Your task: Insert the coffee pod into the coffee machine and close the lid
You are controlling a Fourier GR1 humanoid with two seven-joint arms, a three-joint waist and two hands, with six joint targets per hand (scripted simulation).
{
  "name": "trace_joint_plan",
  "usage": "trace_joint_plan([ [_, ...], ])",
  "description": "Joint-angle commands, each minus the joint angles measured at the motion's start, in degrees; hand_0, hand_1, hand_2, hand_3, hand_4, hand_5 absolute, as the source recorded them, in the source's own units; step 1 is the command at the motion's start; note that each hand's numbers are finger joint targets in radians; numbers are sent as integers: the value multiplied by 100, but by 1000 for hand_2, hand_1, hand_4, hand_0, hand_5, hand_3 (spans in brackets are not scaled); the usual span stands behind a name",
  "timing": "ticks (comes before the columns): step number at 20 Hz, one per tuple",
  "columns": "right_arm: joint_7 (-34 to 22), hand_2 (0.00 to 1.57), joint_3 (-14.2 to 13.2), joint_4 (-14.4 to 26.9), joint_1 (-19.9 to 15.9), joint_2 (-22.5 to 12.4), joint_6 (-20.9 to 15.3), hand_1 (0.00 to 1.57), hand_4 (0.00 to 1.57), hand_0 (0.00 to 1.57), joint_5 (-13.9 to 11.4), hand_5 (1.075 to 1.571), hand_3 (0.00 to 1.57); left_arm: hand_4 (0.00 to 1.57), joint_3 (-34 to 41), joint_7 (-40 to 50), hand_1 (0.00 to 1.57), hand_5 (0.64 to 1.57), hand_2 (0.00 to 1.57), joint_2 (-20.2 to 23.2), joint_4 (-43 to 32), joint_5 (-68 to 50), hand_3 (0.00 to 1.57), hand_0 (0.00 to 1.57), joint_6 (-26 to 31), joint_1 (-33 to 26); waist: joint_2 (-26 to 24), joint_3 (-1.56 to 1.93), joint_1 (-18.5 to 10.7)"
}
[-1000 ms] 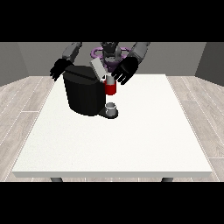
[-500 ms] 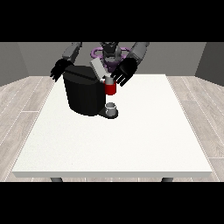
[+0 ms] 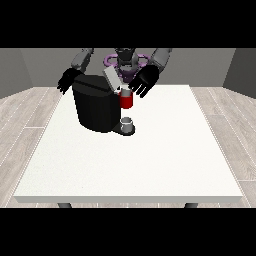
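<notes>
- The hand at the view's left [image 3: 66, 80] hung beside the upper back corner of the coffee machine [image 3: 96, 104]. Its fingers looked relaxed and pointed downward, holding nothing. It seemed to wait there out of the way, perhaps ready to steady the body, and whether it touched the machine could not be told.
- The coffee machine, a black block, stood on the far left part of the white table [image 3: 150, 155], within easy reach of both arms.
- The lid [image 3: 112, 78], a grey flap, stood tilted up at the machine's top, so the pod slot was open and the closing step was not yet done.
- The red part of the machine's front [image 3: 126, 100] sat just under the lid. A small pale shape at its top was the coffee pod, which suggested the pod was at the slot.
- A small grey cup [image 3: 128, 123] stood on the base below the spout, placed to catch the brew.
- The hand at the view's right [image 3: 144, 81] hovered just beside the red part and the lid with fingers spread and the grey coffee pod held at its fingertips, probably placed to lower the pod into the slot.
</notes>
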State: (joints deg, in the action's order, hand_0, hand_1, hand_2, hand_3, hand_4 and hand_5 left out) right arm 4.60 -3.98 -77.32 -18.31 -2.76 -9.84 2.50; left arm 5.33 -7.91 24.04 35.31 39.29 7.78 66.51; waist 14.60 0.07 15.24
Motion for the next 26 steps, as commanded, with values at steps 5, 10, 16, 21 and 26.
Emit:
trace_joint_plan([
  [5,126,0,-210,51,-39,-167,224,0,463,0,233,1571,0,235,-246,-333,567,1571,810,92,14,258,640,567,162,-162,28,-5,-13],
  [10,-20,0,91,-13,-107,39,-70,0,465,0,-90,1571,0,0,-302,-151,0,1571,0,139,-91,417,0,0,286,-21,30,-6,-8],
  [16,-51,0,103,-12,-95,189,-269,0,375,0,-116,1571,0,0,-154,-316,0,1571,0,356,-83,384,0,0,402,29,33,-7,-30],
  [21,267,0,-65,392,292,82,-112,0,344,0,-30,1571,0,0,-224,-258,0,1571,0,139,110,355,0,0,650,-155,-367,-4,-283],
  [26,31,0,-92,276,299,-3,-165,0,416,0,-40,1571,0,0,-192,-276,0,1571,0,31,166,388,0,0,466,-442,-613,-7,-344],
])
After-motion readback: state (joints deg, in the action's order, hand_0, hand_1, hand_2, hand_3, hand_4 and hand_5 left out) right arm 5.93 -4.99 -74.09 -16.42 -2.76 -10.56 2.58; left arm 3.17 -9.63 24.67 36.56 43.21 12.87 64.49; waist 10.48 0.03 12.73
